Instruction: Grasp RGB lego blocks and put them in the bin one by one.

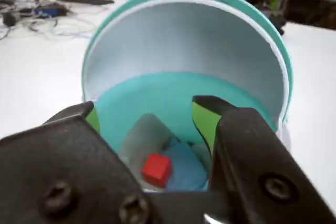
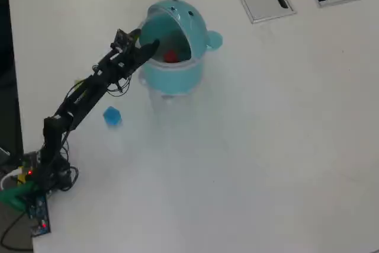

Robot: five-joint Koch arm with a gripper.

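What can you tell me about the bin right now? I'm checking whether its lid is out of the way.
The bin is a light-blue round plastic tub standing upright on the white table. Its domed swing lid, teal outside and pale inside, is tipped back, leaving the mouth open. Three dark dots sit on the dome, a small round knob at its side. A red cube lies inside. The open gripper hovers over the mouth.
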